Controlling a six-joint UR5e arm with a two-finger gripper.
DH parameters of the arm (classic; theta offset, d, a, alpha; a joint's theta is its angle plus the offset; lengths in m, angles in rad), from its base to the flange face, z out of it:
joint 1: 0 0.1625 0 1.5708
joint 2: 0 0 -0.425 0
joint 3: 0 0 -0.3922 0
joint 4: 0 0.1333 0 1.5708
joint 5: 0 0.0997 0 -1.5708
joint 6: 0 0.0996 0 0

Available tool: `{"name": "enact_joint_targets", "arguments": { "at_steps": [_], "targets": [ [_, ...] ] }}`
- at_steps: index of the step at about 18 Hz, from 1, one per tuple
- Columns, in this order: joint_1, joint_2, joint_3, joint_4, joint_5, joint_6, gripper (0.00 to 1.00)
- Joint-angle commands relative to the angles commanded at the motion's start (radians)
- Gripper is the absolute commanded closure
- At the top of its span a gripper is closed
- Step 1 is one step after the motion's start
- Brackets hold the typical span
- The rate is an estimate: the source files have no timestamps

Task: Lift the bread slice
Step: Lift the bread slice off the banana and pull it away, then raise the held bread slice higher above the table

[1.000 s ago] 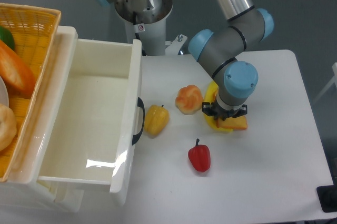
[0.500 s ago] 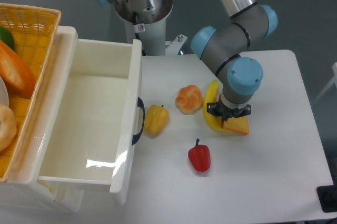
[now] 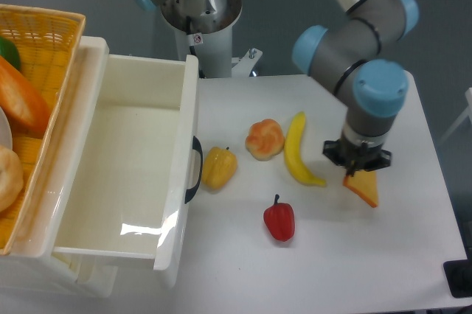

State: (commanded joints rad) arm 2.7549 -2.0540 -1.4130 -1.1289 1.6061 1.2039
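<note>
The bread slice (image 3: 361,186) shows as a pale tan-yellow wedge with an orange strip of crust along its lower edge; mostly the broad pale face faces the camera. It hangs directly under the claw (image 3: 357,169), its upper corner tucked between the black fingers and its lower tip pointing down and toward the right edge of the table (image 3: 413,255). Its long axis runs on a slant from the claw down to that tip. The claw is pinched together on the slice's top corner, though the fingertips themselves are partly hidden by the wrist above them. Whether the lower tip touches the table cannot be told.

Just left of the claw lies the yellow banana (image 3: 299,150), its length running roughly top to bottom. Further left sits the orange-pink bun (image 3: 265,138), then a yellow pepper (image 3: 218,167). Below and left of the claw stands a red pepper (image 3: 279,219)
</note>
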Motion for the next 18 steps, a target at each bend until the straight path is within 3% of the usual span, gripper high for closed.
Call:
{"name": "enact_joint_targets", "arguments": {
  "at_steps": [2, 4, 5, 10, 18],
  "targets": [
    [0.008, -0.026, 0.058, -0.061, 0.0, 0.06, 1.0],
    [0.018, -0.057, 0.136, -0.177, 0.002, 0.086, 1.0],
    [0.017, -0.07, 0.159, -0.201, 0.006, 0.104, 1.0],
    [0.02, -0.084, 0.207, -0.183, -0.014, 0.14, 1.0],
    [0.034, -0.055, 0.204, -0.152, -0.021, 0.17, 1.0]
  ]
}}
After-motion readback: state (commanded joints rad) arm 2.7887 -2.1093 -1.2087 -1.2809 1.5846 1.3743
